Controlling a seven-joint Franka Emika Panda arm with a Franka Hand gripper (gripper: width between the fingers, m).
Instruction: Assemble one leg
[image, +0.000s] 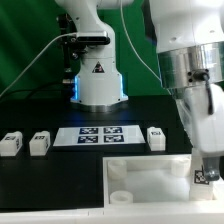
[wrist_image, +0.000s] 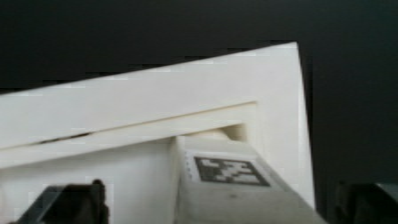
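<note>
Black tabletop (image: 40, 180) under a green backdrop carries the white tray (image: 150, 175) near the front. Judged step: seating one leg (wrist_image: 228, 172) in the tray's corner; next it needs aligning and pressing or twisting home. Gripper (image: 207, 172) has its fingers either side of this leg; they do not clamp it. Spare legs (image: 11, 143) lie beside the marker board (image: 100, 135).

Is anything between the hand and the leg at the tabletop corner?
Nothing visible. In the wrist view the leg stands at the tabletop's corner, in the gap between the hand's spread fingers, with neither finger touching it.
</note>
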